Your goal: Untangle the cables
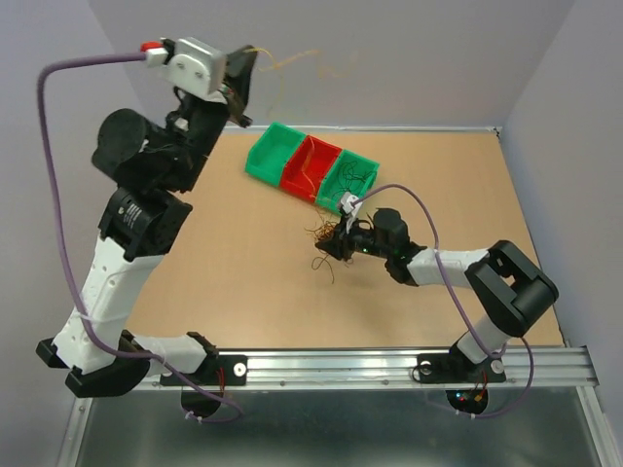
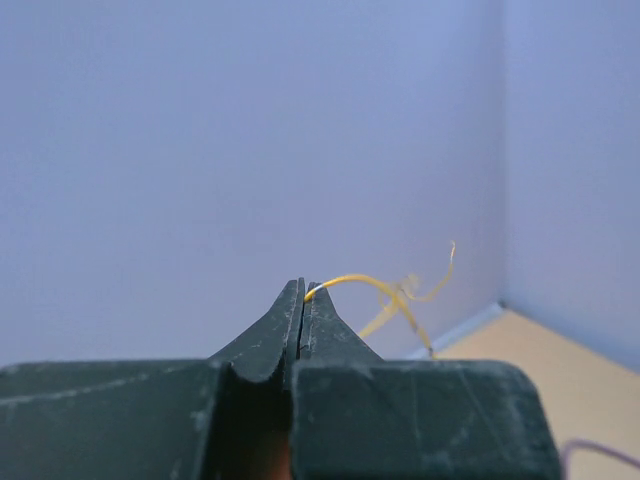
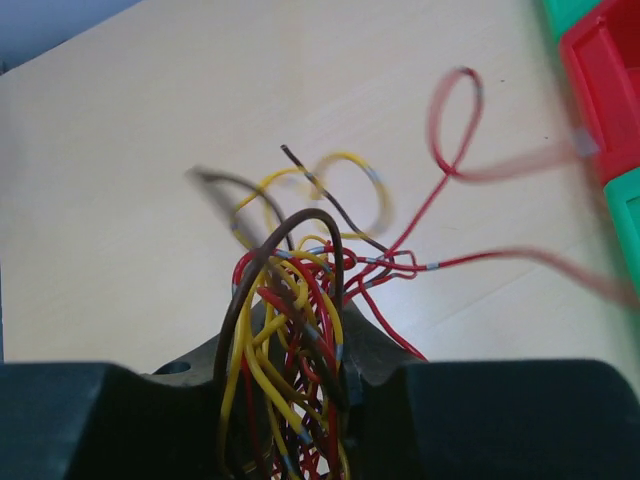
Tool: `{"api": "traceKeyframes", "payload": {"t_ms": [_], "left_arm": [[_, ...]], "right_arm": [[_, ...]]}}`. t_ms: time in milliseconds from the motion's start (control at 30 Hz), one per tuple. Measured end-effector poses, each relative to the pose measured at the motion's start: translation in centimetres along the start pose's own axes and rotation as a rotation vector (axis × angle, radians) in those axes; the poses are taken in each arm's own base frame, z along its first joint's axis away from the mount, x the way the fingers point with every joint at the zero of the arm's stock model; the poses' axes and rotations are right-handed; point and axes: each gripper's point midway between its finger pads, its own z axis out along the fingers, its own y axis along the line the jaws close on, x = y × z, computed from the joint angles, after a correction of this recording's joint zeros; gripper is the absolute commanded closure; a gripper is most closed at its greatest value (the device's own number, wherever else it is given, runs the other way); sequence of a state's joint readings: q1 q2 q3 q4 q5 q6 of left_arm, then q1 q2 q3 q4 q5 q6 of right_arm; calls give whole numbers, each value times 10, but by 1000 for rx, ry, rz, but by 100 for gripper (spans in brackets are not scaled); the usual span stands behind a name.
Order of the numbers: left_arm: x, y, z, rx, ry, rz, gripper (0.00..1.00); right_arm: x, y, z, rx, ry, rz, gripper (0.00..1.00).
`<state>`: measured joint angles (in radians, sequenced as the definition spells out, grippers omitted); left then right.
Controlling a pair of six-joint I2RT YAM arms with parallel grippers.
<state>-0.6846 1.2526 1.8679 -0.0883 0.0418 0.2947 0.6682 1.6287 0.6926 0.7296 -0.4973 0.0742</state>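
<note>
A tangled bunch of thin red, yellow and dark cables (image 3: pixel 300 330) is clamped between the jaws of my right gripper (image 3: pixel 300 345), which sits low over the middle of the table (image 1: pixel 336 243); loose strands (image 1: pixel 319 261) trail from it onto the wood. My left gripper (image 1: pixel 243 73) is raised high at the back left, shut on a single thin yellow cable (image 2: pixel 385 295) that curls away to the right in the air (image 1: pixel 302 60). In the left wrist view the jaws (image 2: pixel 303 292) are pressed together on the strand's end.
A row of three bins, green (image 1: pixel 270 153), red (image 1: pixel 313 165) and green (image 1: pixel 352 177), stands at the back of the table; the right green one holds some dark strands. A purple arm cable (image 1: pixel 428 219) loops over the right arm. Grey walls close the back and sides.
</note>
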Motion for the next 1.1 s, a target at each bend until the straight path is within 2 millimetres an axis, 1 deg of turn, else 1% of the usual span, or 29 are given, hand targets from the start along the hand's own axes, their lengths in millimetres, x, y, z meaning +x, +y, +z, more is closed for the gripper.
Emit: {"api": "traceKeyframes", "payload": {"t_ms": [33, 67, 200, 333, 400, 433, 500, 533, 633, 667, 767, 833, 867, 900, 933, 967, 1000, 1067, 1100], "left_arm": [[-16, 17, -5, -80, -39, 5, 100], [-28, 31, -10, -148, -66, 16, 100], [-61, 80, -29, -387, -127, 58, 100], [-64, 125, -35, -577, -123, 114, 100], [-59, 138, -36, -619, -110, 135, 100], [-57, 139, -35, -619, -105, 141, 100], [-36, 137, -23, -591, -62, 157, 100], [-23, 134, -16, -572, -37, 163, 100], [20, 130, 8, -528, 44, 186, 100], [37, 132, 15, -522, 76, 195, 100], [98, 143, 39, -495, 183, 214, 100], [150, 148, 54, -463, 267, 210, 100], [165, 149, 57, -453, 290, 207, 100], [189, 149, 60, -436, 325, 199, 100], [218, 146, 61, -411, 368, 188, 100], [236, 144, 62, -395, 395, 181, 100], [258, 139, 63, -372, 419, 165, 100], [286, 130, 66, -333, 452, 144, 100], [296, 128, 69, -323, 461, 136, 100]], "right_arm": [[0, 1, -2, -1, -2, -2, 73], [1, 3, -7, 3, -2, -4, 72], [1, 4, -24, 46, -17, -17, 72], [2, 3, -50, 124, -39, -35, 70], [-4, 5, -63, 152, -68, -50, 69], [-8, 7, -68, 158, -83, -56, 69], [-21, 13, -82, 170, -132, -77, 68], [-25, 15, -86, 172, -146, -82, 68], [-41, 18, -102, 203, -199, -97, 68], [-49, 19, -108, 221, -218, -99, 68], [-58, 16, -121, 272, -241, -89, 68], [-59, 12, -130, 318, -242, -69, 69], [-61, 11, -135, 344, -249, -57, 69], [-62, 10, -140, 364, -251, -45, 69], [-64, 8, -145, 387, -261, -34, 69], [-65, 7, -148, 401, -264, -25, 69], [-66, 6, -152, 415, -270, -15, 70], [-66, 5, -158, 439, -274, 3, 70], [-66, 5, -161, 450, -278, 10, 71]]}}
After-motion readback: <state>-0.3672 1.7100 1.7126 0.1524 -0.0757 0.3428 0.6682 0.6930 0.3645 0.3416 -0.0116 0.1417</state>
